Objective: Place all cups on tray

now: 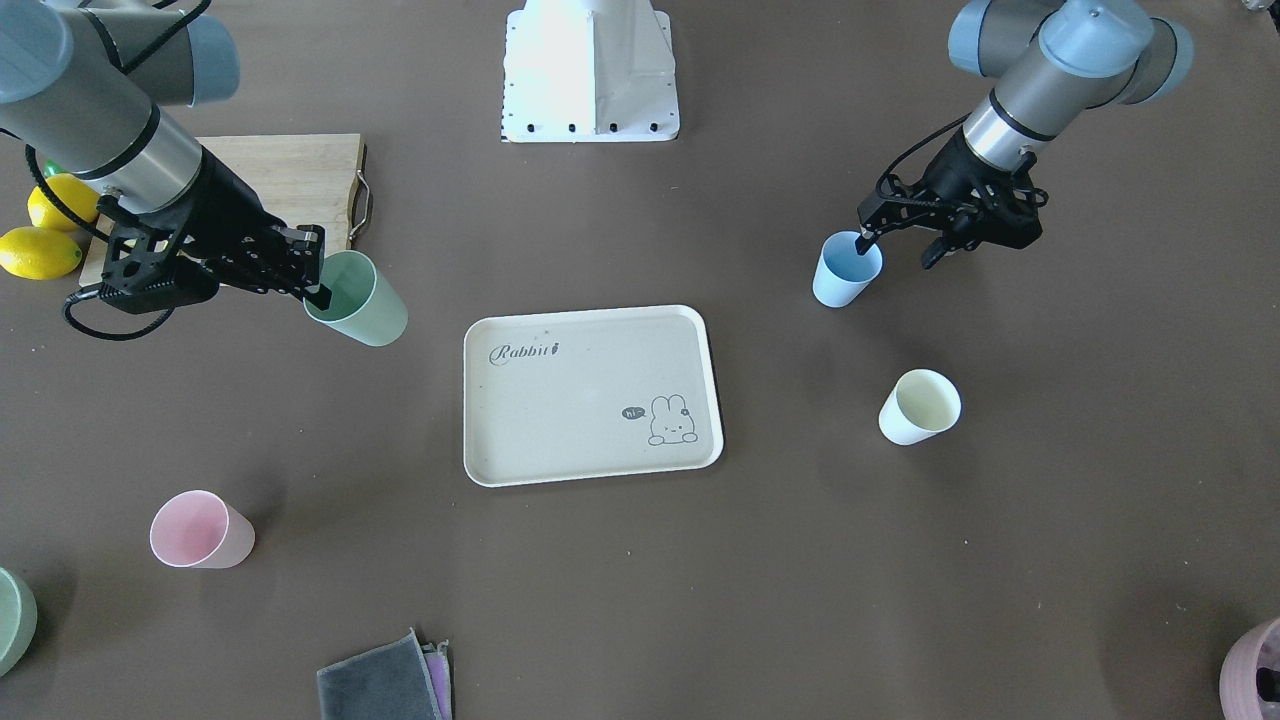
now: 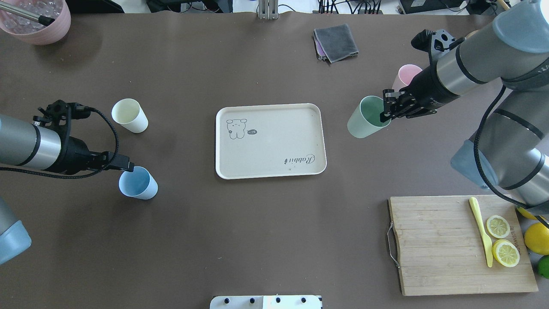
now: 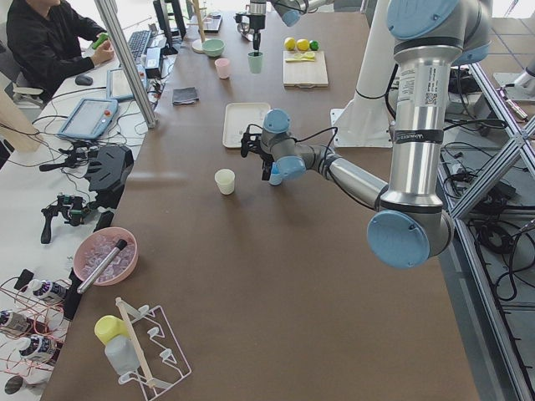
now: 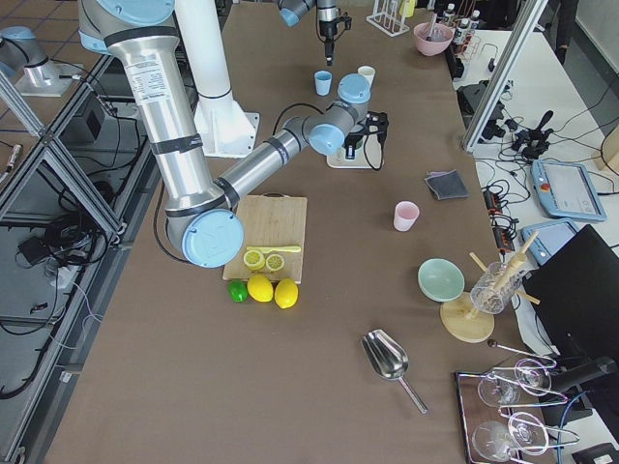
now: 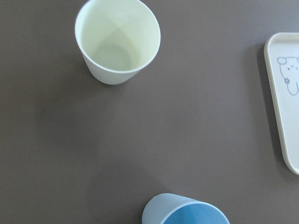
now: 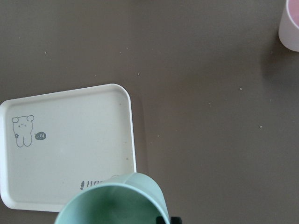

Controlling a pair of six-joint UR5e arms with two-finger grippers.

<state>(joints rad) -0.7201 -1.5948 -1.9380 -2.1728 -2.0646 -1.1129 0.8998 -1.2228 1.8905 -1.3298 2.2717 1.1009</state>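
The cream tray (image 1: 590,420) (image 2: 270,146) lies mid-table with nothing on it. My right gripper (image 1: 318,290) (image 2: 384,115) is shut on the rim of the mint green cup (image 1: 358,300) (image 2: 363,123) (image 6: 112,200). It holds the cup tilted and lifted, just off the tray's edge (image 6: 132,135). My left gripper (image 1: 898,250) (image 2: 127,165) is open, both fingers still above the light blue cup (image 1: 845,272) (image 2: 138,183) (image 5: 184,212). That cup stands on the table. The cream-yellow cup (image 1: 920,405) (image 2: 129,115) (image 5: 117,39) and the pink cup (image 1: 200,530) (image 2: 407,75) stand apart on the table.
A bamboo cutting board (image 2: 446,244) with lemon halves and a yellow knife sits near my right side, whole lemons (image 1: 40,250) beside it. A folded grey cloth (image 2: 336,42), a mauve pot (image 2: 36,25) and a sage bowl (image 1: 12,620) line the far edge.
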